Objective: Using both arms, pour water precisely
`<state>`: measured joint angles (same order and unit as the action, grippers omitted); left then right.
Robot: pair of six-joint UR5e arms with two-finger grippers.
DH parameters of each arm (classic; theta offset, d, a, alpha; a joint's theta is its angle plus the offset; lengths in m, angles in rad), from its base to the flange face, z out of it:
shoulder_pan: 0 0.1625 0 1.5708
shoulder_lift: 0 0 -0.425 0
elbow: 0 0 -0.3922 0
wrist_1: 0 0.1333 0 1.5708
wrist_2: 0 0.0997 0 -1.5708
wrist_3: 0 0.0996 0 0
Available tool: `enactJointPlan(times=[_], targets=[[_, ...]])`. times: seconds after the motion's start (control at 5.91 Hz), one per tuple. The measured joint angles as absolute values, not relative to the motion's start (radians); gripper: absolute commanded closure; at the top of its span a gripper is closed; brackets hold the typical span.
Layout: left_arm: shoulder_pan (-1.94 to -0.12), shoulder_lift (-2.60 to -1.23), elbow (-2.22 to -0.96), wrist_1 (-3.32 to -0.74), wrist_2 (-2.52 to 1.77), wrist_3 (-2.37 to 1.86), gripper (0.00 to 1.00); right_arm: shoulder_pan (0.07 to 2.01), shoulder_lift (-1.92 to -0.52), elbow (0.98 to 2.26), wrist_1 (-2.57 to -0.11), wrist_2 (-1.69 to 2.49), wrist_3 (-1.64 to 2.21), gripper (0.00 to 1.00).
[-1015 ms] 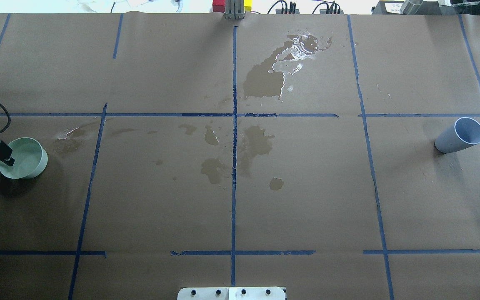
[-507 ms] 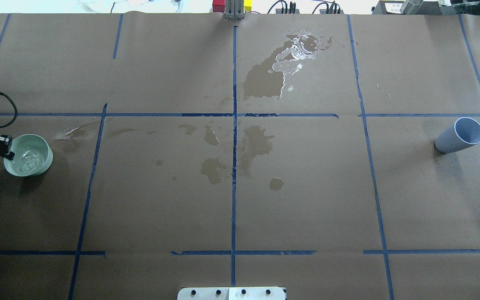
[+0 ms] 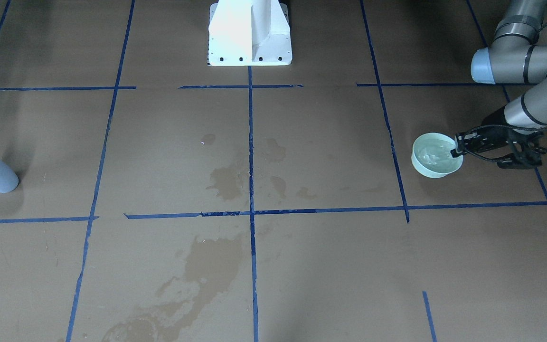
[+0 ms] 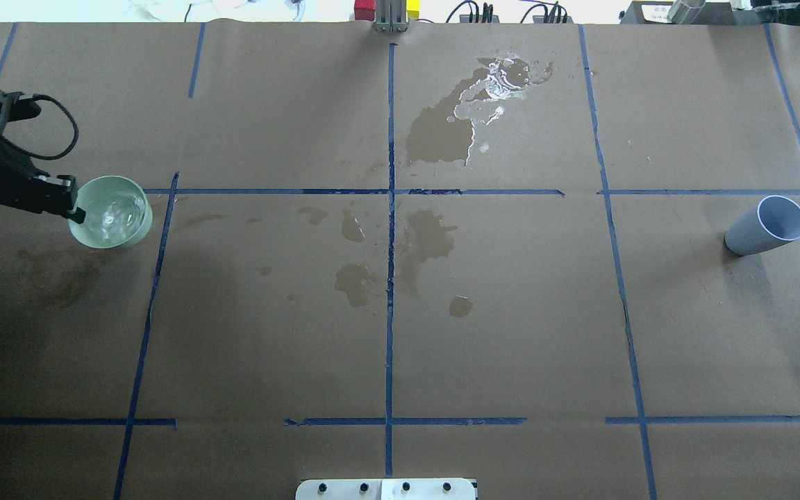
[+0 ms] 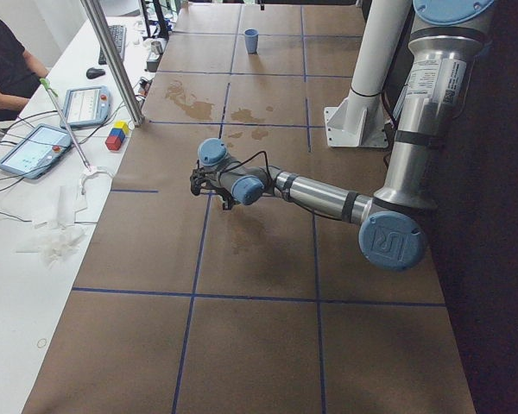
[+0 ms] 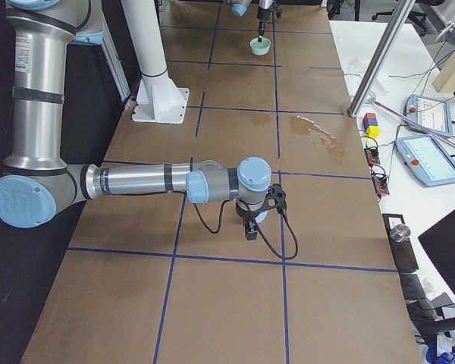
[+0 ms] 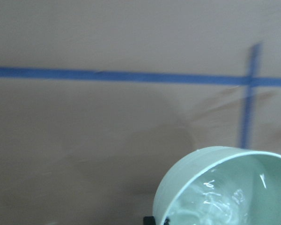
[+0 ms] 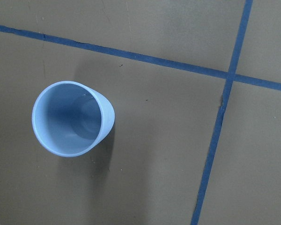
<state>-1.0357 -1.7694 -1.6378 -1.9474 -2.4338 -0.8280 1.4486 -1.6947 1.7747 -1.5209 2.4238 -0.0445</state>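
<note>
My left claw is clamped on the near rim of a pale green round bowl, fingers pinched tight, and my left arm reaches in low from my left side of the table. The bowl sits mouth up in my grip. It is just beside the crossing of two blue tape lines on the brown paper table cover. The water is inside the bowl, a clear, rippled sheen across its bottom; my left wrist camera shows the same glints close under it.

My right arm stretches out over my right side, with my right claw pointing down at the paper. I see it only from the table's end, so I cannot tell whether it is open or closed. My right wrist camera looks straight down into a blue-grey tapered cup that stands upright on the paper, well apart from the bowl.

Between the two, darker brown wet stains spread around the middle tape line
</note>
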Motion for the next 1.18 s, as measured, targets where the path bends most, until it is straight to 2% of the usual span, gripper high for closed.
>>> enactJointPlan(times=[0.68, 1.18], targets=[[-0.811, -2.028, -1.602, -1.942, -2.346, -1.081, 1.0, 1.443, -1.694, 1.776, -1.52, 2.436, -0.044, 0.0], [-0.689, -2.189, -1.491, -1.933, -2.213, -1.144, 1.0, 1.44, -1.695, 1.779, -1.52, 2.436, -0.043, 0.0]])
